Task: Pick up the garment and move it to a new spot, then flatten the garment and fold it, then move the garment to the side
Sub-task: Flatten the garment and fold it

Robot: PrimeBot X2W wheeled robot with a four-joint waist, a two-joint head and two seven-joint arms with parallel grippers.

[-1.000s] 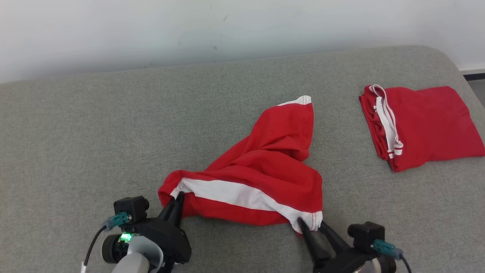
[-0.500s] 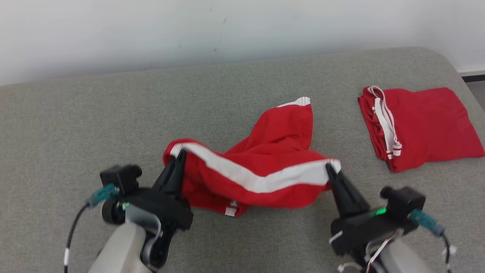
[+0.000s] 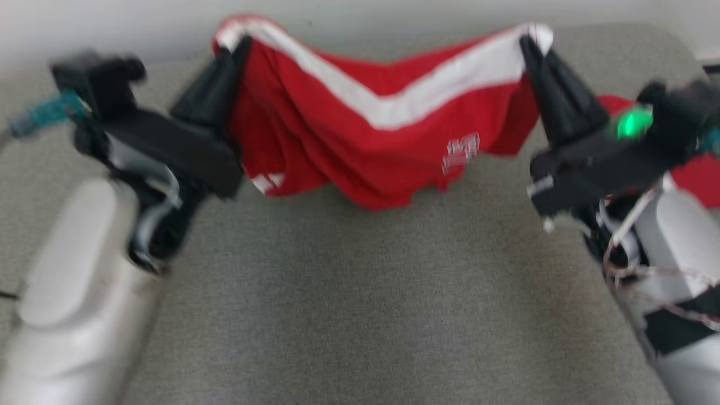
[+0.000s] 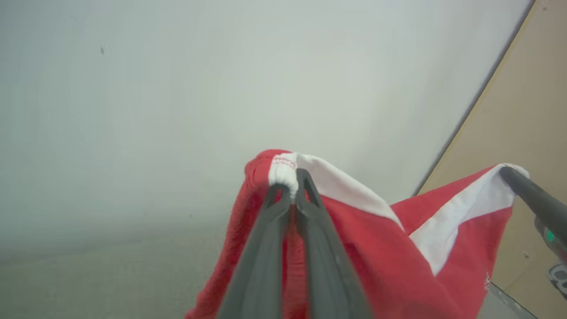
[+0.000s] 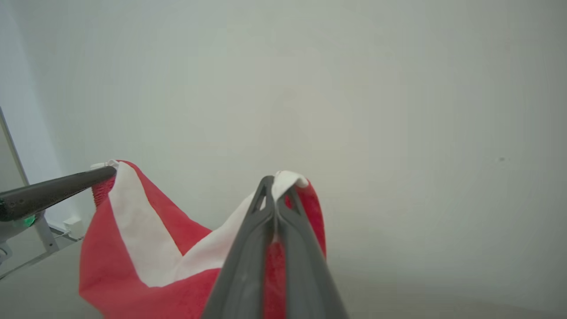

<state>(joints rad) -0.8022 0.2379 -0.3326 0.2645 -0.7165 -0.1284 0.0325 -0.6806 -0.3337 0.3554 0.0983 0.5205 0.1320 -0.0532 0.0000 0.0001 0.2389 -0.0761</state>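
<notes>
Garment (image 3: 382, 152): red with a white band, hung in the air between both claws, sagging mid-span above the counter (image 3: 360, 315)
Left claw (image 3: 241, 49): pressed together, pinching one white-band corner
Right claw (image 3: 529, 45): pressed together, pinching the other corner
Step in hand: judged as the carry to a new spot; best done with corners level and drawn apart, hem kept off the counter
Nearby: blurred red cloth (image 3: 697, 177) beyond the right claw

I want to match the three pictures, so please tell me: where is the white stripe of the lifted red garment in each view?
Head view: white stripe sags across the top, between left gripper and right gripper.
Left wrist view: from centre to right, V-shaped.
Right wrist view: lower left to centre.
Shared landmark: left gripper pinching one stripe end.
</notes>
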